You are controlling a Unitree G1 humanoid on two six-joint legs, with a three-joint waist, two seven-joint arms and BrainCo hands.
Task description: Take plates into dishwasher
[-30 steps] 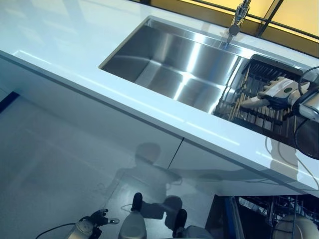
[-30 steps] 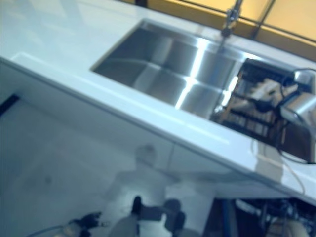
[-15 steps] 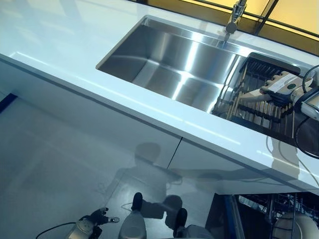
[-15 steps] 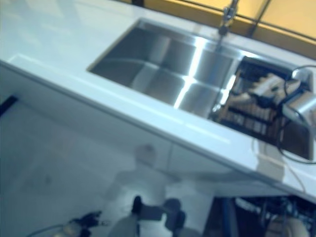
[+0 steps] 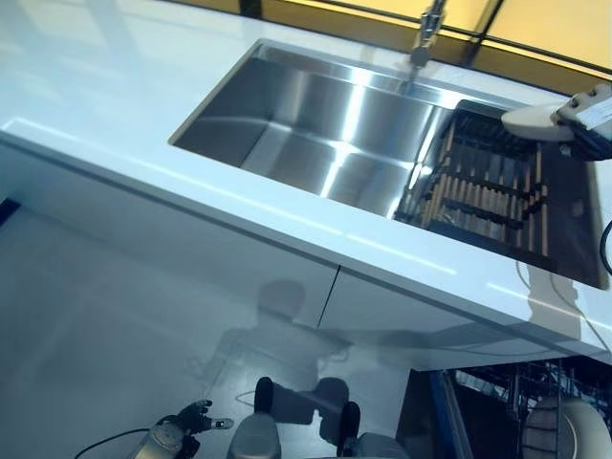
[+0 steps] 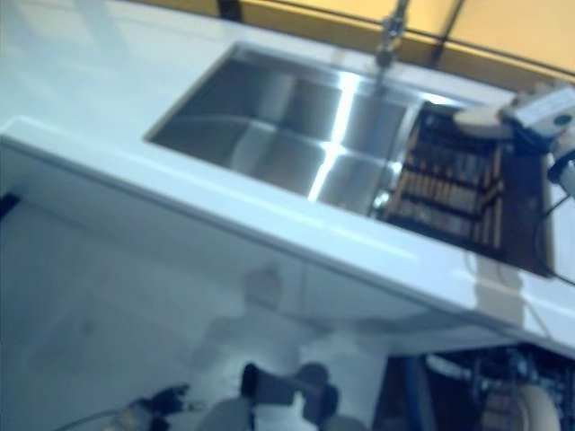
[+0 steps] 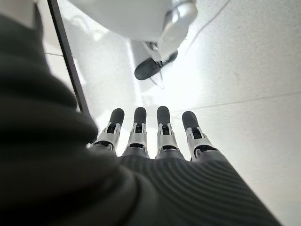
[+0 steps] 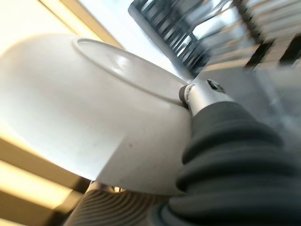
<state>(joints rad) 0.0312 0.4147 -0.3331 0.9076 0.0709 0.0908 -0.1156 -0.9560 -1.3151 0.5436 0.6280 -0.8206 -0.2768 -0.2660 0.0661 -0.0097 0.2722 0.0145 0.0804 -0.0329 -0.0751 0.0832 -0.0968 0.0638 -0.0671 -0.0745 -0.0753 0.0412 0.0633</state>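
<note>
— Above the drying rack (image 5: 488, 186), what is being held?

— A white plate (image 8: 89, 117) is pinched in the right hand (image 5: 585, 113), thumb on its rim. The left hand (image 7: 150, 141) is hung low, fingers straight, nothing held.

— What could go wrong?

— The plate could be knocked on the rack or the counter (image 5: 316, 234) edge and dropped. Open room is seen over the sink (image 5: 316, 124); the dishwasher (image 5: 521, 411) lies below the rack.

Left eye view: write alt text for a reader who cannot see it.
The robot's right hand holds a white plate above a dark dish rack at the right end of a stainless steel sink set in a white countertop. A faucet stands behind the sink. The left hand hangs low near the floor, and an open dishwasher rack shows at lower right.
</note>
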